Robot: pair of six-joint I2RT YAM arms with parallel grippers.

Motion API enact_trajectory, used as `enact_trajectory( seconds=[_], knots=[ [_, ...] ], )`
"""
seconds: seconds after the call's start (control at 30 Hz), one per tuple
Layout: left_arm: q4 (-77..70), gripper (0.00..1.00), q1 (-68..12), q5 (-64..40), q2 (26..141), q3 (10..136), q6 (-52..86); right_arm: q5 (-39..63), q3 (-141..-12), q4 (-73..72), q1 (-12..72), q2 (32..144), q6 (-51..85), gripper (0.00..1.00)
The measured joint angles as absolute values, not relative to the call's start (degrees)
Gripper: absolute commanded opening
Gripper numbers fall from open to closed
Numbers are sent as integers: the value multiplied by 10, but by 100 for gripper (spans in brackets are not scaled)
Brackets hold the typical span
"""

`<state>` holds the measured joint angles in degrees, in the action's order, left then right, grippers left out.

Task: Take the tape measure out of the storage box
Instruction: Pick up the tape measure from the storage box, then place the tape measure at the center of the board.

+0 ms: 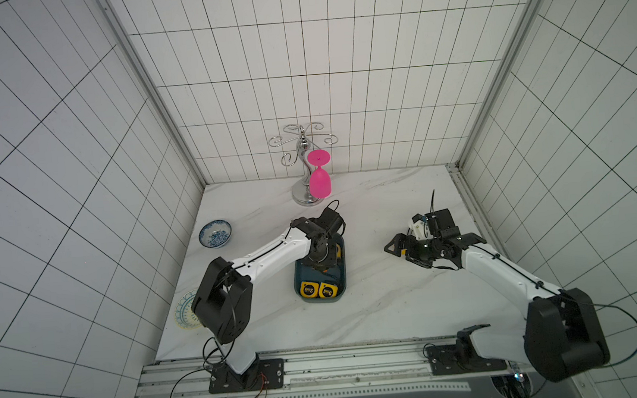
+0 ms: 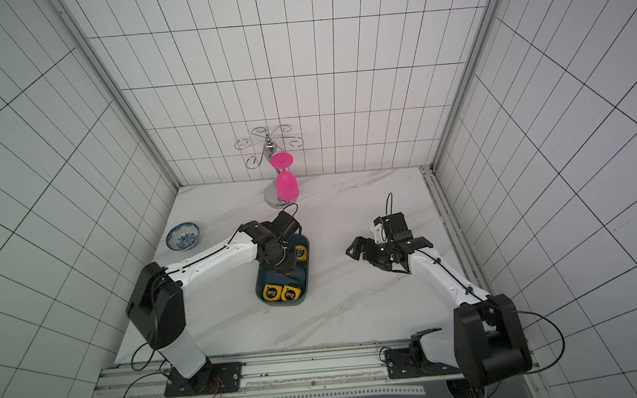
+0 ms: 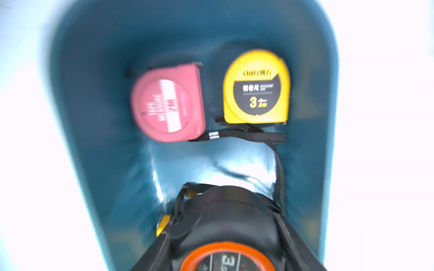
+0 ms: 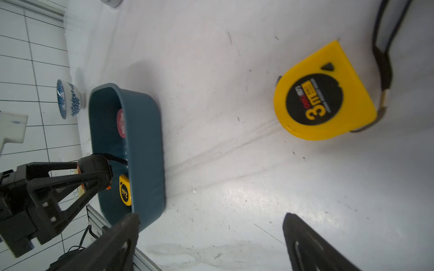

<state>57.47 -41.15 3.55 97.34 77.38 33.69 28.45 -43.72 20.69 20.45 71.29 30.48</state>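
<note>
The dark teal storage box (image 1: pixel 344 271) (image 2: pixel 308 270) (image 3: pixel 94 93) (image 4: pixel 145 145) lies mid-table with several tape measures in it. My left gripper (image 1: pixel 320 263) (image 2: pixel 281 267) (image 3: pixel 225 211) reaches down into its middle, shut on a black tape measure with an orange ring (image 3: pixel 225 239) (image 4: pixel 94 169), at about rim height. Beyond it lie a pink one (image 3: pixel 168 103) (image 4: pixel 121 124) and a yellow one (image 3: pixel 256 86) (image 1: pixel 338 251). Two more yellow ones (image 1: pixel 308 289) (image 1: pixel 330 290) fill the near end. My right gripper (image 1: pixel 397 254) (image 2: pixel 358 258) (image 4: pixel 211 218) hovers open, right of the box.
A yellow tape measure (image 4: pixel 324 93) with a black strap lies on the marble table (image 1: pixel 376 312) ahead of my right gripper. A blue-patterned bowl (image 1: pixel 214 234) (image 4: pixel 69 98) stands back left. A patterned dish (image 1: pixel 186 311) is half under the left arm. A chrome rack (image 1: pixel 301 147) holds a pink glass (image 1: pixel 319 182).
</note>
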Motion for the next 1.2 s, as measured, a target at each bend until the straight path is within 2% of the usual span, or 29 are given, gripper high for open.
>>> enact_trajectory(
  seconds=[0.33,0.5,0.8,1.2],
  knots=[
    [576,0,-400,16,934,847,477,185,-400,34,350,684,341,99],
    [551,0,-392,-27,934,861,540,136,-380,-61,404,697,345,99],
    [488,0,-385,-97,934,863,635,106,-369,-213,424,732,342,99],
    [404,0,-378,-128,938,846,692,128,-367,-316,424,753,340,99]
  ],
)
